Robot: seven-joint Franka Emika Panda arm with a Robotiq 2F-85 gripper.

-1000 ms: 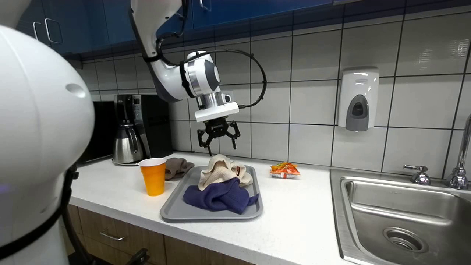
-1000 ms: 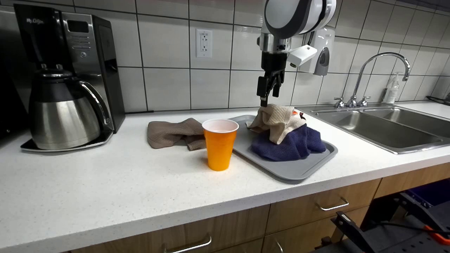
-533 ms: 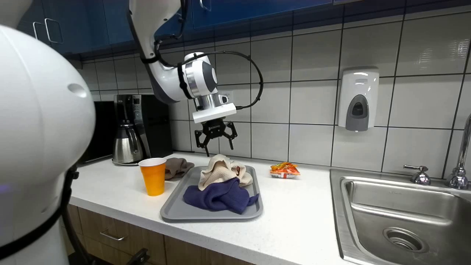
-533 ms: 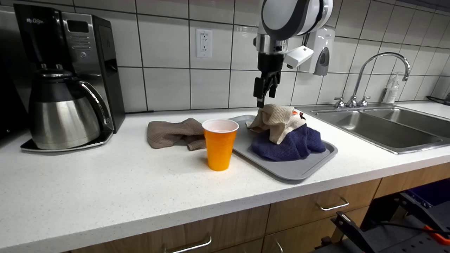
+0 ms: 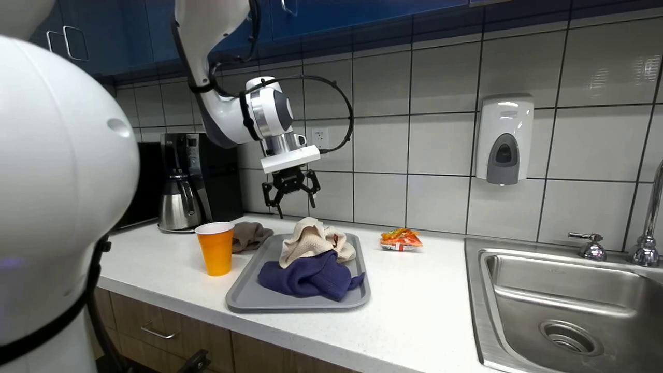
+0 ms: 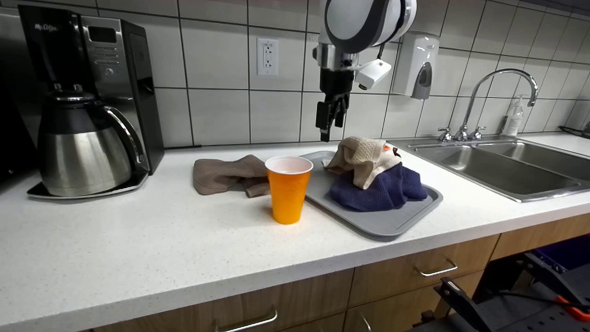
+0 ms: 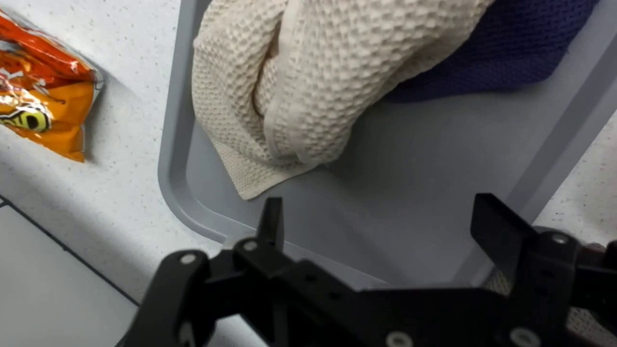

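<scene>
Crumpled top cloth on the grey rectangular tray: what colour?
The crumpled top cloth is cream; the wrist view shows it best.

1. Cream cloth (image 7: 328,72): waffle weave.
2. Navy-violet cloth (image 6: 378,193): solid colour, fine knit pattern.
3. Tray (image 7: 409,178): plain grey.
4. Cup (image 6: 288,193): orange outside, white inside and rim.
5. Brown cloth (image 6: 226,175): solid, small woven texture.
6. Snack bag (image 7: 53,91): red and orange, yellow-and-black print.
7. Gripper (image 7: 378,206): black.
8. Counter (image 6: 138,249): white, finely speckled.
9. Wall tiles (image 6: 216,55): off-white, dark grid lines.
10. Patch (image 6: 386,148) by the cream cloth: apparently orange and black, too small to read.
</scene>
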